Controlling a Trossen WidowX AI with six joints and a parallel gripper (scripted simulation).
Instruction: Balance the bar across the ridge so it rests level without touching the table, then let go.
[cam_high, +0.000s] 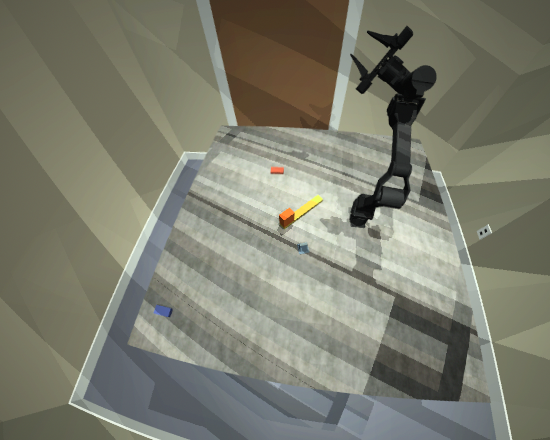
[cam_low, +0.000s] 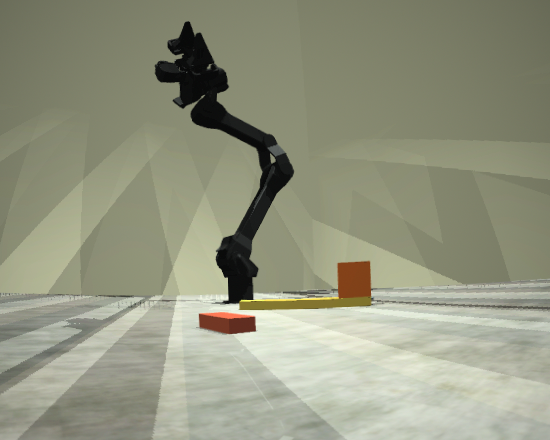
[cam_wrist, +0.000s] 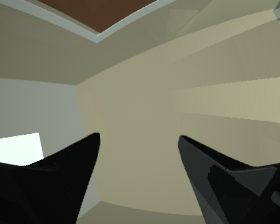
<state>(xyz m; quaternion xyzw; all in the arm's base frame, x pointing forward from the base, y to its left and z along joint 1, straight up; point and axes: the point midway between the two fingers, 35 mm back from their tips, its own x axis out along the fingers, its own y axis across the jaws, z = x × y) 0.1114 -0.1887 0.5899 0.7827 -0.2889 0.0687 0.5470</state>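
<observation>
The yellow bar (cam_high: 308, 206) (cam_low: 290, 303) lies on the table, with an orange block (cam_high: 286, 218) (cam_low: 354, 280) standing on one end. A small blue-grey piece (cam_high: 303, 248), which looks like the ridge, stands apart from the bar, beyond its orange-block end in the top view; I cannot make it out in the exterior view. My gripper (cam_high: 360, 44) (cam_low: 193, 28) (cam_wrist: 140, 140) is open and empty, raised high above the table and well away from the bar. The wrist view shows only walls and part of the door between and around the fingers.
A flat red block (cam_high: 277, 170) (cam_low: 225, 322) lies on the table to one side of the bar. A blue block (cam_high: 163, 311) lies near the table's left edge in the top view. The arm's base stands on the table to the right of the bar there.
</observation>
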